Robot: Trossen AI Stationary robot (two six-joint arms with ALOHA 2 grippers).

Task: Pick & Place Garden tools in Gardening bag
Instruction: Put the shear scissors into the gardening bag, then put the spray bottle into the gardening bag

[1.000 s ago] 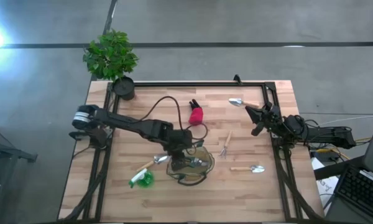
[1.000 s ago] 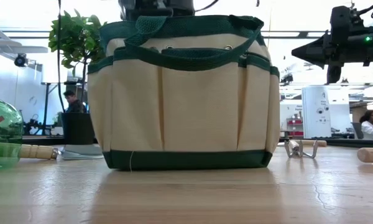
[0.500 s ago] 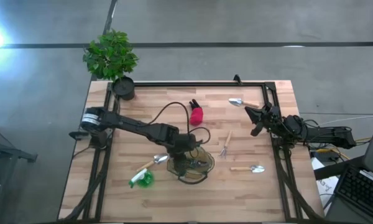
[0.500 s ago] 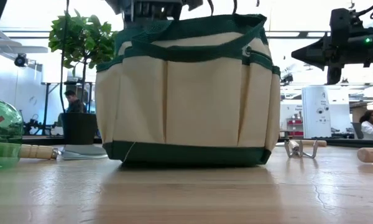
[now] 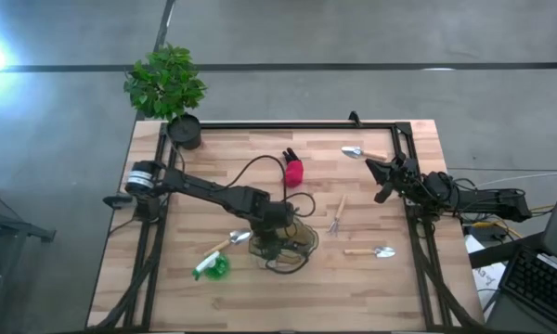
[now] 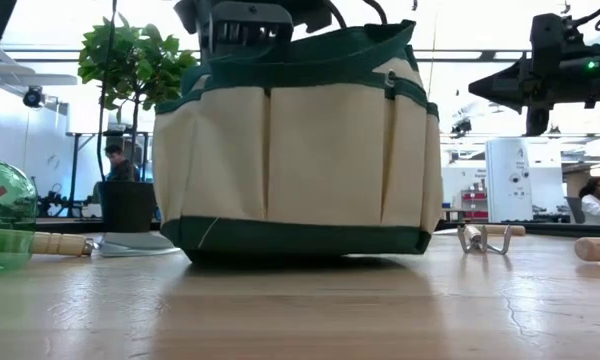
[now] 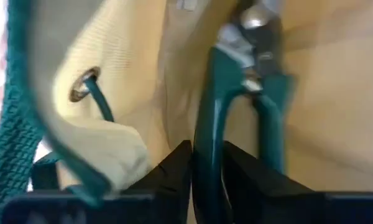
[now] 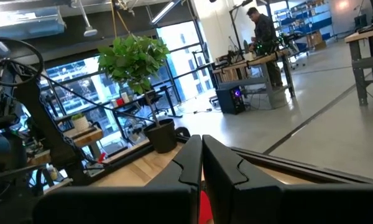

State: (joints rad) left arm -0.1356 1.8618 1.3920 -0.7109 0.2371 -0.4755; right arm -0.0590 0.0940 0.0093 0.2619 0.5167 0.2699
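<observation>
Wooden slats formed the table (image 5: 213, 167), framed by a black rail, with a potted plant (image 5: 167, 88) at its far left corner. Near the table's middle stood the gardening bag (image 6: 300, 150), a tan fabric tote with dark green trim. From above, the left gripper (image 5: 271, 243) reached down into the bag's open mouth. Its wrist camera looked inside the bag: a pair of green-handled pruning shears (image 7: 236, 99) lay against the tan lining, and one shear handle ran down between the gripper's two dark fingers (image 7: 171, 165). Whether those fingers were pinching the handle or had loosened could not be told.

Other tools lay loose on the table. A red-and-black item (image 5: 292, 169) sat beyond the bag. A hand rake (image 5: 337, 216) lay to the bag's right. One trowel (image 5: 371, 251) was near the front right, another trowel (image 5: 357, 152) at the far right. A third trowel (image 5: 227, 243) and a green-and-white piece (image 5: 211, 267) lay to the bag's left.

The right gripper (image 5: 382, 178) hung above the table's right edge, fingers pressed together, holding nothing.
</observation>
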